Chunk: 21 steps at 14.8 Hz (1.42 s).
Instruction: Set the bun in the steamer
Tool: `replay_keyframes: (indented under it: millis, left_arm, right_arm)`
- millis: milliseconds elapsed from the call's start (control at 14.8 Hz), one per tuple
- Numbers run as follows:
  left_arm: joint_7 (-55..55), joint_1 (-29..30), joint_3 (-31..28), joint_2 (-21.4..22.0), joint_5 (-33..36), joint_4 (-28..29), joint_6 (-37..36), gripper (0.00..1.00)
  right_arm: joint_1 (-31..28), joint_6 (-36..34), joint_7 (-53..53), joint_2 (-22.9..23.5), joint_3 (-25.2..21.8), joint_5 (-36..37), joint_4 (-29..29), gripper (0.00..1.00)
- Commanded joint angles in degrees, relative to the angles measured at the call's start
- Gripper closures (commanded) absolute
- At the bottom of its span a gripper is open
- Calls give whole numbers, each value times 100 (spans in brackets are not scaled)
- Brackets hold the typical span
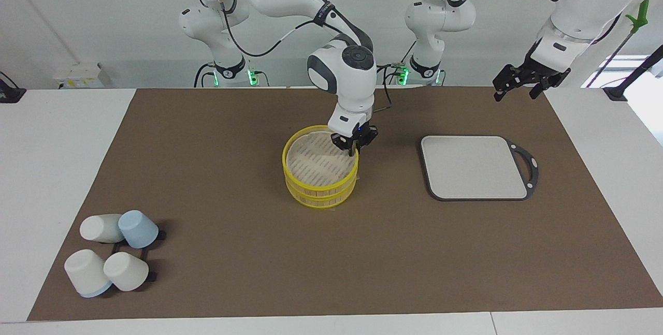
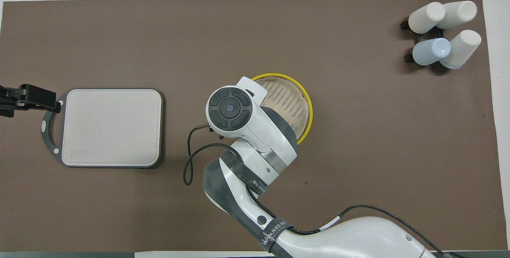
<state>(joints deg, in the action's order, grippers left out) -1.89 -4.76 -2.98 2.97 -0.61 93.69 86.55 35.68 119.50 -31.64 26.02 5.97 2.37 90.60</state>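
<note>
Brown mat (image 1: 233,195) covers your worktop. Your right gripper (image 1: 354,143) dips into the steamer (image 1: 319,174) mid-table; you cannot tell its grip. Your left gripper (image 1: 523,82) waits, spread wide, over the cutting board's side of the mat.

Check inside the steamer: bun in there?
The steamer shows only its tan patterned base; no bun visible. The right pincer hangs over its rim nearest the cutting board, covering that part. The left pincer waits.
</note>
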Motion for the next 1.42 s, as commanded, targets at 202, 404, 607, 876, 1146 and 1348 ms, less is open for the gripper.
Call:
replay_keyframes:
  millis: [202,404,607,876,1146,1348]
  left_arm:
    - [128,63,16,230,44,299,170,0]
    - [163,63,16,247,-27,343,248,0]
    - [303,124,16,274,-27,465,371,0]
    - [303,124,16,274,-27,466,389,0]
    - [286,124,25,274,-27,440,381,0]
    - [286,124,25,274,-27,422,372,0]
  right_arm:
    - [-52,57,-114,-141,1,79,72,0]
    - [-183,-162,-44,-245,-26,97,28,0]
    - [-884,-776,-35,-772,-8,1,36,0]
    - [-2115,-2208,751,-1458,1,-87,98,0]
    - [-3144,-3088,2108,-2029,1,-237,151,0]
    - [-3489,-3292,2162,-2460,-25,-245,317,0]
